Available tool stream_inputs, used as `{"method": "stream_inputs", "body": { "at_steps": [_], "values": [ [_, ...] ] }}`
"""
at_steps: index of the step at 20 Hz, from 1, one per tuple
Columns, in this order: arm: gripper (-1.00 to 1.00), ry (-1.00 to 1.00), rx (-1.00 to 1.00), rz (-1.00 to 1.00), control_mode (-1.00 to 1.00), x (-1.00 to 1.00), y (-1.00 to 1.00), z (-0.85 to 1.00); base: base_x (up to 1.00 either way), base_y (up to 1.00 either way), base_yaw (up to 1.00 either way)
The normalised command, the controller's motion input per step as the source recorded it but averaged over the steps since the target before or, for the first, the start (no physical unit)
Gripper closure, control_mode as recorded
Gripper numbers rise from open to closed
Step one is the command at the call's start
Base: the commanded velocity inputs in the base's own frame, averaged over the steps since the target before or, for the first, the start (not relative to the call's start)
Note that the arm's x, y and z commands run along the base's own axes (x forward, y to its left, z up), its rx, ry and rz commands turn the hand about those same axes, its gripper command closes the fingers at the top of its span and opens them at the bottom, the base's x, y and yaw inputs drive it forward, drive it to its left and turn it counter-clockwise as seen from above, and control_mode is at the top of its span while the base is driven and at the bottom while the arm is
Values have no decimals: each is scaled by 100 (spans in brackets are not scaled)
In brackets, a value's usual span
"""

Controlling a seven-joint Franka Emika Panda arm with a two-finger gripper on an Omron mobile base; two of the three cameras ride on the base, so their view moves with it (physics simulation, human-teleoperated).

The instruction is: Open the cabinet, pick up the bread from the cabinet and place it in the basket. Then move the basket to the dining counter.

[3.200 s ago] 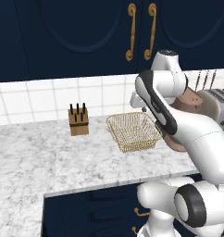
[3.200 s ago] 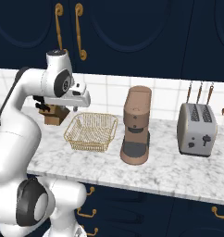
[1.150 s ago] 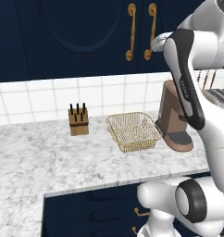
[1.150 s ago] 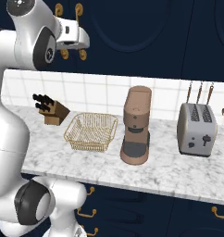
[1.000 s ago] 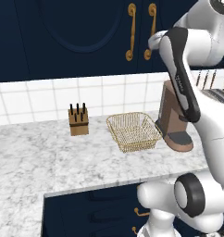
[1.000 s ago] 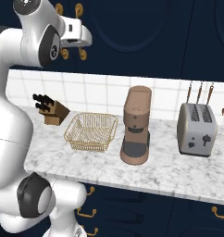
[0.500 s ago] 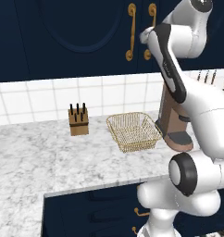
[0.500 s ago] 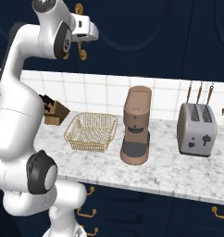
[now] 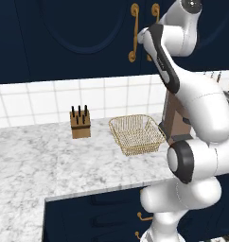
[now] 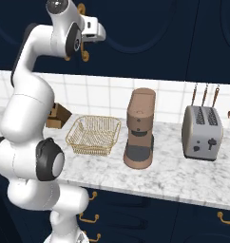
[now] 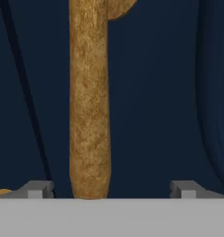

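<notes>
The navy cabinet (image 9: 78,38) has both arched doors shut, so the bread is hidden. My gripper (image 11: 111,190) is raised to the cabinet's right-hand door and stands open. In the hand view a long brass handle (image 11: 89,102) runs upright between the two fingertips (image 11: 37,190), nearer the left one, with nothing gripped. From the right base view my gripper (image 10: 101,34) sits against that handle (image 10: 84,54). The gold wire basket (image 9: 136,133) rests empty on the marble counter (image 9: 36,165) below, also seen as the basket (image 10: 94,135). The dining counter is out of view.
A wooden knife block (image 9: 80,124) stands left of the basket by the tiled wall. A brown coffee machine (image 10: 140,135) stands right of the basket, then a silver toaster (image 10: 201,133). Navy drawers with brass pulls (image 10: 88,218) run under the counter.
The arm has swung further up and in toward the cabinet, bringing the hand onto the right door's handle. The jaws stayed open. Basket and counter things have not moved.
</notes>
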Motion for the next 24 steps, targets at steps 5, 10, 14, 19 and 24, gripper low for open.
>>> {"method": "stream_inputs", "body": {
  "at_steps": [5, 10, 14, 19, 24],
  "values": [
    [-100, 1, 0, 0, -100, 54, 12, -4, 0, 0, 0],
    [100, -1, 0, 0, -100, 39, 18, -26, 0, 0, 0],
    [100, 0, 0, 0, -100, 35, -1, -31, 0, 0, 0],
    [100, 0, 5, 0, -100, 2, -67, -28, 0, 0, 0],
    [100, -4, 19, 0, -100, -56, -100, -13, 0, 0, 0]
  ]
}}
